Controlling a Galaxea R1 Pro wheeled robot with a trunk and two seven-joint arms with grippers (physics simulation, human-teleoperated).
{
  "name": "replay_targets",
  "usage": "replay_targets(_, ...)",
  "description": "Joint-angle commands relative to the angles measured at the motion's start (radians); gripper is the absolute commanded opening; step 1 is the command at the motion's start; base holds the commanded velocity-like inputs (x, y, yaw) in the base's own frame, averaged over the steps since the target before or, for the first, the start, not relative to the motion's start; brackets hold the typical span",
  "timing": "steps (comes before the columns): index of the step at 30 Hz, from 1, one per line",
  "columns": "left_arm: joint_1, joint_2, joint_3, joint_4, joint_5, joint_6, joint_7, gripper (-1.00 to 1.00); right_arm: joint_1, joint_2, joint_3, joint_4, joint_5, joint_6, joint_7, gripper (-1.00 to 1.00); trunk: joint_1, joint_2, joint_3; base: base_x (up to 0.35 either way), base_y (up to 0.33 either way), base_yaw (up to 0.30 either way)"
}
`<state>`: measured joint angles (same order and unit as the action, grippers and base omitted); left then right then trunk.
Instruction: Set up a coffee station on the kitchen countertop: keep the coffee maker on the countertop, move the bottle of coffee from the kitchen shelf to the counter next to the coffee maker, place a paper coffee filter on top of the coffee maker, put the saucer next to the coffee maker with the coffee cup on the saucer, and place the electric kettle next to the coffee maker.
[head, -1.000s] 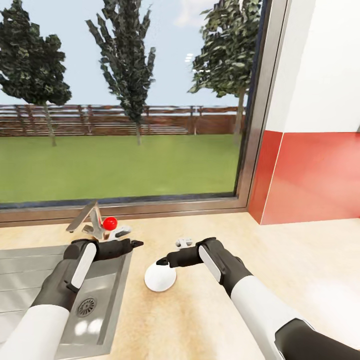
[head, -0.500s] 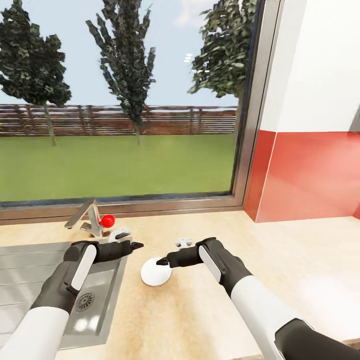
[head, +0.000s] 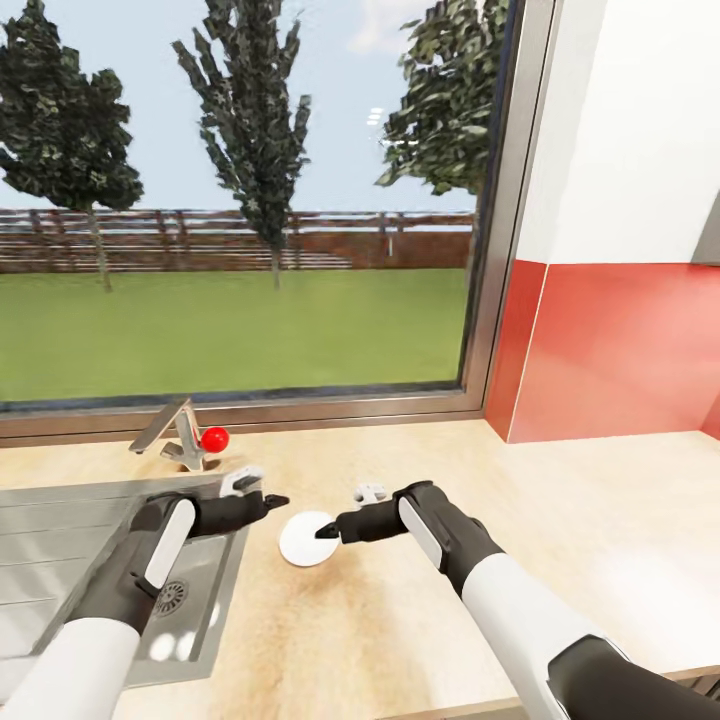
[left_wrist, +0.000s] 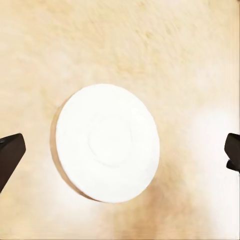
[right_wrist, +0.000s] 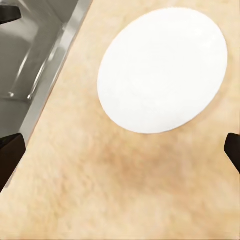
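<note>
The saucer (head: 307, 538), a small flat round white plate, lies on the light-wood kitchen countertop (head: 600, 520) just right of the steel sink (head: 60, 560). My left gripper (head: 258, 490) hovers open just left of it, over the sink's edge. From the right, my right gripper (head: 347, 512) stands open with its dark fingertip (head: 325, 532) over the saucer's rim. Neither holds anything. The left wrist view shows the saucer (left_wrist: 107, 142) between the spread fingertips. In the right wrist view the saucer (right_wrist: 162, 70) lies beside the sink (right_wrist: 35, 65).
A faucet (head: 180, 435) with a red knob (head: 215, 438) stands behind the sink, below a wide window. A red wall panel (head: 620, 350) closes the counter's back right corner. Bare worktop stretches to the right of the saucer.
The counter and window frame have shifted slightly left against the trees, so I have moved a little. Both grippers have sunk a little toward the saucer and stay open. The saucer still lies on the worktop.
</note>
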<state>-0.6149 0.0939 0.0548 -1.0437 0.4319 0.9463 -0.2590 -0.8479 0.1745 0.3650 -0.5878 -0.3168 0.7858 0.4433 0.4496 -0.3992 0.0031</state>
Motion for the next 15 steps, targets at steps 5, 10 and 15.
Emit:
replay_targets(5,0.002,0.0,-0.004,0.075,0.04,-0.085,-0.066,1.0,0.0,0.0,0.001,0.003,0.002,0.003,0.004,1.0,0.0,-0.001,0.0,0.0,0.0,0.0)
replay_targets(10,0.001,0.0,-0.005,0.129,0.048,-0.107,-0.116,1.0,0.0,0.0,0.001,0.003,0.002,0.003,0.005,1.0,0.0,-0.001,0.0,0.0,0.0,0.0)
replay_targets(15,0.001,0.0,-0.004,0.139,0.05,-0.111,-0.126,1.0,0.0,0.0,0.001,0.003,0.002,0.002,0.005,1.0,0.0,-0.001,0.0,0.0,0.0,0.0)
